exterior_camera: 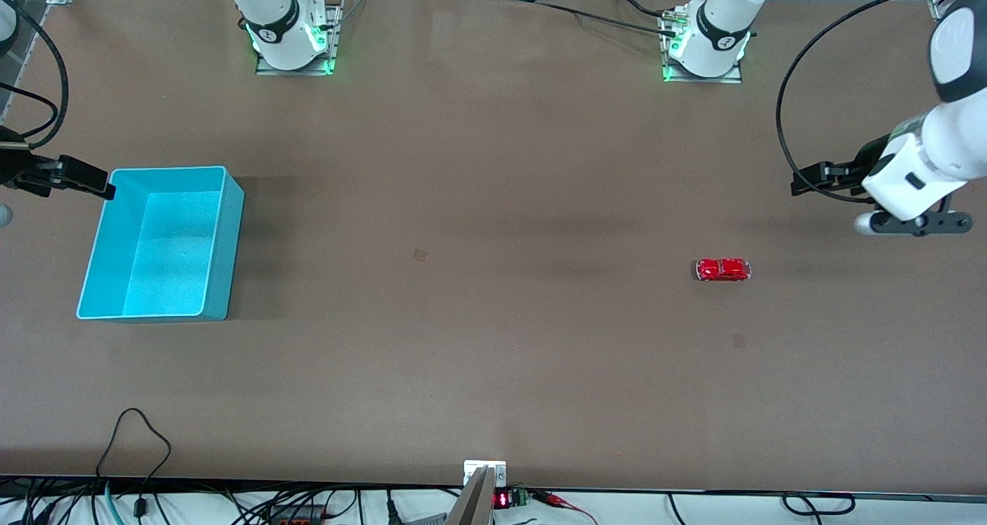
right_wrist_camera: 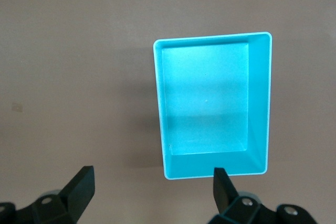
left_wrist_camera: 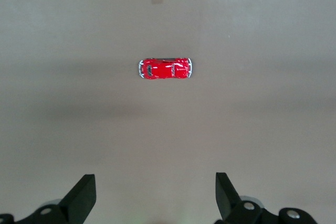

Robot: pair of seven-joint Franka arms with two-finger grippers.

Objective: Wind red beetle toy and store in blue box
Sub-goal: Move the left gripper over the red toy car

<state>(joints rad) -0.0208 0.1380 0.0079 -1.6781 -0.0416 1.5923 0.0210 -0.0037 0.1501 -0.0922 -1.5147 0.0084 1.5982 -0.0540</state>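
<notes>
One red beetle toy [exterior_camera: 722,269] is what you are after, and it sits on its wheels on the bare brown table [exterior_camera: 478,340] toward the left arm's end, lying lengthwise along the table. Nothing touches it. Your left gripper [exterior_camera: 803,179] hangs in the air over the table at that end, apart from the toy, and its wrist view shows the toy [left_wrist_camera: 165,68] with both black fingers [left_wrist_camera: 81,198] spread wide and nothing between them. Well apart, toward the right arm's end, you have the blue box [exterior_camera: 231,232] standing upright with its open top showing only its pale floor. Your right gripper [exterior_camera: 77,176] hovers just beside the box's rim at the table's edge, and its wrist view looks down into the box [right_wrist_camera: 260,103] past fingers [right_wrist_camera: 79,190] likewise spread wide, holding nothing.
</notes>
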